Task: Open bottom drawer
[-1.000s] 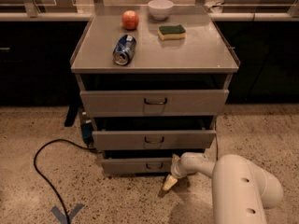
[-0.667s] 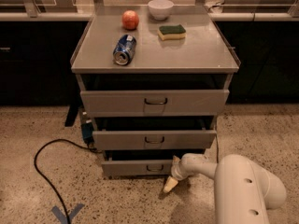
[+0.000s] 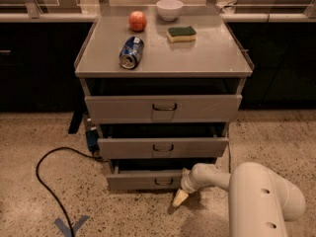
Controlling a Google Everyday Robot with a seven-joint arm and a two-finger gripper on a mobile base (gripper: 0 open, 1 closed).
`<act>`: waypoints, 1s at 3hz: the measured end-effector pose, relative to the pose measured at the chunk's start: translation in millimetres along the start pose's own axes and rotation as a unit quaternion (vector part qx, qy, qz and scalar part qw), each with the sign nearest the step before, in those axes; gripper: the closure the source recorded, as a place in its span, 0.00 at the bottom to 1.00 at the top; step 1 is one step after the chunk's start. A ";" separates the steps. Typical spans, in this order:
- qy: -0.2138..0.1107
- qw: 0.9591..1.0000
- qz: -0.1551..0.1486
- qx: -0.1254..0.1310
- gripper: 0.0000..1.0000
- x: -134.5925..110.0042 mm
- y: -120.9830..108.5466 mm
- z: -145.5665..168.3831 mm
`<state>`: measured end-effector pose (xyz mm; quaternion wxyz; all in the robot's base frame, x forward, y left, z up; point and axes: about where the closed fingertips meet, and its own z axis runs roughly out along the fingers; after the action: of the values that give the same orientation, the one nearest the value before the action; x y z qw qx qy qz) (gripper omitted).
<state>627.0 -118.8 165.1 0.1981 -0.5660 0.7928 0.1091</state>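
— One question: where is the bottom drawer (image 3: 143, 180) sitting?
— Lower centre, slightly pulled out; the gripper (image 3: 179, 198) is pointing down just right of its handle (image 3: 163, 182), fingers wide open, gripping nothing

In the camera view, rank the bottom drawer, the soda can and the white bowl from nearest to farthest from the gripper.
1. bottom drawer, just left of the gripper, which sits low by the floor at its front.
2. soda can, lying on the cabinet top, front left.
3. white bowl, at the back of the cabinet top.
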 end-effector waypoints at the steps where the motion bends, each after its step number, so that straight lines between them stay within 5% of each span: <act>1: 0.003 1.000 0.002 -0.006 0.00 2.5 4.9 5.6; 3: 0.005 1.000 0.013 -0.024 0.00 7.7 21.5 2.0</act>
<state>604.9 -117.4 158.7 0.1794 -0.5607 0.7982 0.1278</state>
